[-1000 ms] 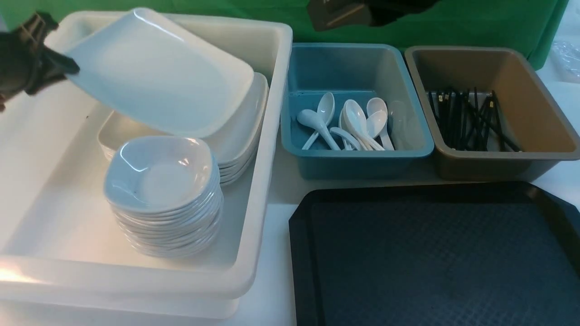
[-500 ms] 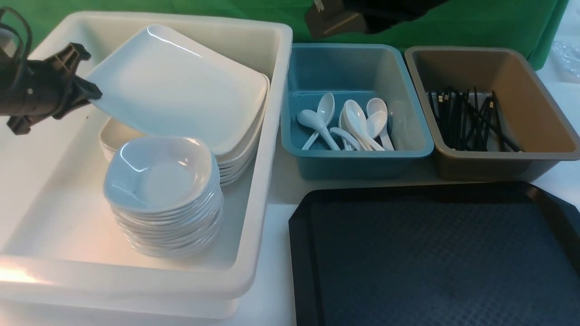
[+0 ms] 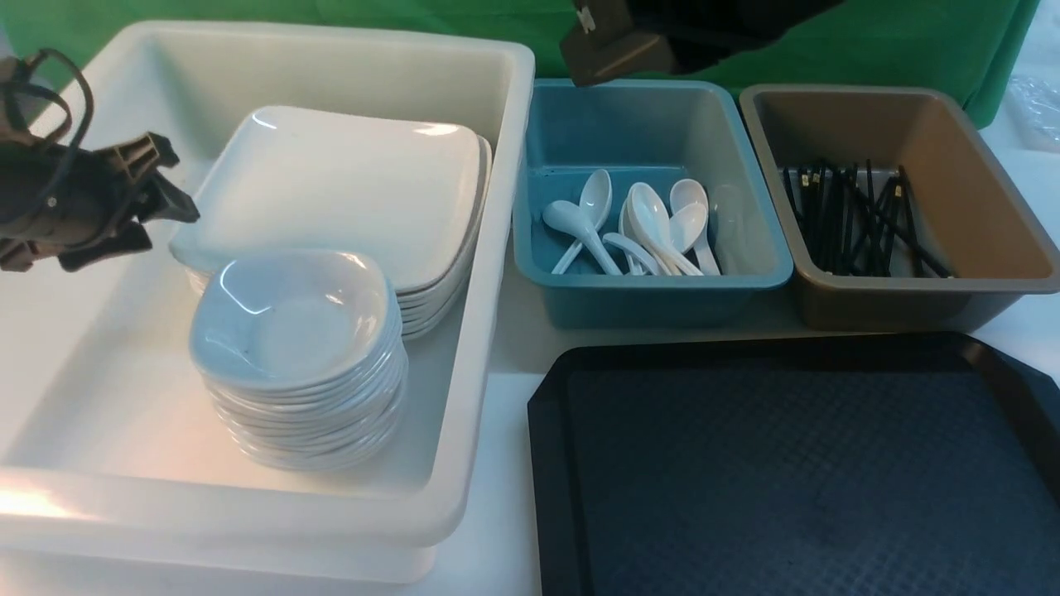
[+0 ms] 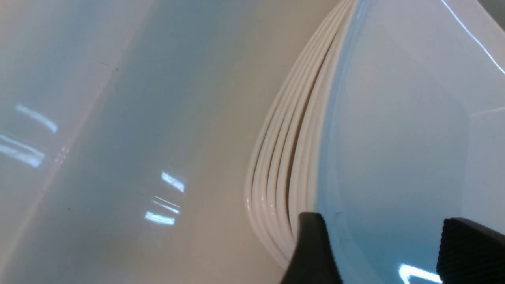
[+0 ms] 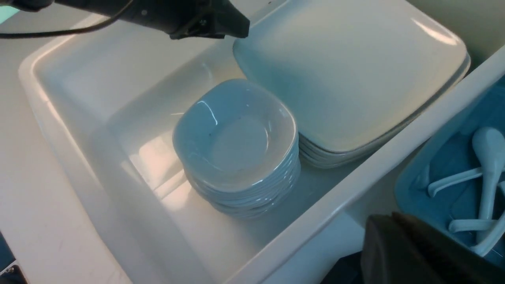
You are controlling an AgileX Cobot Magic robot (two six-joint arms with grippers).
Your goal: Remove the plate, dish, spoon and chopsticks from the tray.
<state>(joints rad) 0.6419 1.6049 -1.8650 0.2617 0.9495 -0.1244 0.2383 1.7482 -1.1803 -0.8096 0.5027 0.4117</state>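
Note:
The white plate (image 3: 339, 186) lies flat on top of a stack of plates inside the white bin (image 3: 489, 273). My left gripper (image 3: 170, 228) is at the plate's left edge, fingers apart and holding nothing. In the left wrist view the plate (image 4: 394, 138) shows between the fingers (image 4: 311, 252). A stack of small dishes (image 3: 290, 319) stands in front of the plates. Several spoons (image 3: 654, 219) lie in the blue bin and chopsticks (image 3: 853, 215) in the brown bin. The black tray (image 3: 795, 480) shows only its textured surface. My right gripper (image 3: 592, 50) hangs shut above the blue bin.
The blue bin (image 3: 654, 285) and the brown bin (image 3: 919, 302) stand side by side behind the tray. The white bin's tall right wall separates the plates from the blue bin. A green cloth (image 3: 911, 41) hangs at the back.
The left gripper lowered the tilted plate onto the plate stack, then opened and let it go. The right gripper has barely moved.

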